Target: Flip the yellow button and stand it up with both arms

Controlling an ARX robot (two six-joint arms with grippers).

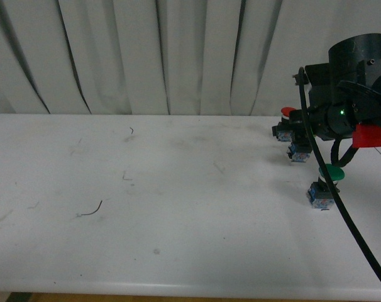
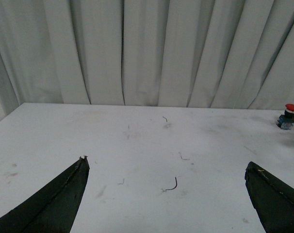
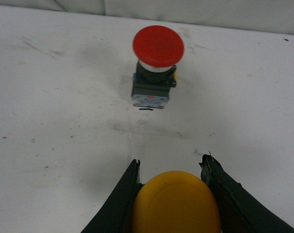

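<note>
Between fingers of right gripper [image 3: 170, 164]: yellow button [image 3: 176, 204], cap toward wrist camera, long axis along gripper's reach (base hidden). Fingers clasp body below cap on both sides. Red button [image 3: 158, 46] just beyond. Left gripper [image 2: 166, 162] spread wide, holding nothing, well apart across surface [image 1: 178, 207]; right arm nearer.

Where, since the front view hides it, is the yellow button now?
In the right wrist view the yellow button sits within the right gripper, the red button standing just beyond it, on the right side of the table.
</note>
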